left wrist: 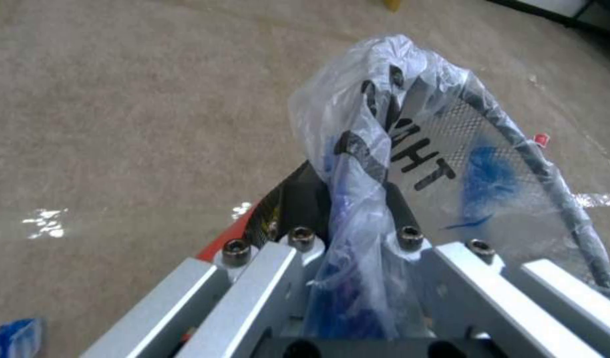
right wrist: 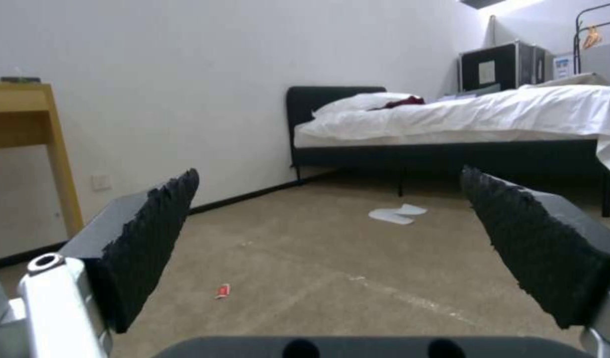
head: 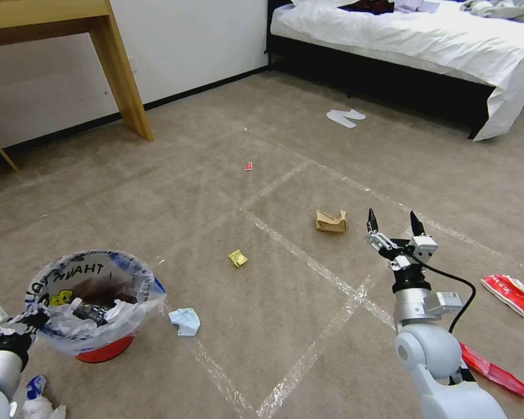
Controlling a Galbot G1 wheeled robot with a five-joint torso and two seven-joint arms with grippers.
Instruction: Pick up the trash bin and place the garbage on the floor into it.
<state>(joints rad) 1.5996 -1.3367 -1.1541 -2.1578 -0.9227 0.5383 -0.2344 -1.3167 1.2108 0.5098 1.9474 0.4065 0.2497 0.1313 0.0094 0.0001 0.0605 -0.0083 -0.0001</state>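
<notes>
While the left gripper [left wrist: 358,233] pinches the bagged rim of the trash bin [head: 93,302], which holds crumpled litter, the right gripper [head: 395,224] hangs wide open, empty.

- Clear plastic liner of the trash bin [head: 93,302], head view: black capitals "THANK" run along the inner far side, seen mirrored; further letters to their left, at the bag's edge, are only partly legible.
- Same liner, head view: a yellow smiley sign sits on the near-left inner wall, below the lettering.
- Same liner, left wrist view [left wrist: 411,144]: black letters "THA" are readable, mirrored through the film, beside a blue patch.
- Red wrapper [head: 508,293] on the floor [head: 227,203]: white print is present but too small to read.
</notes>
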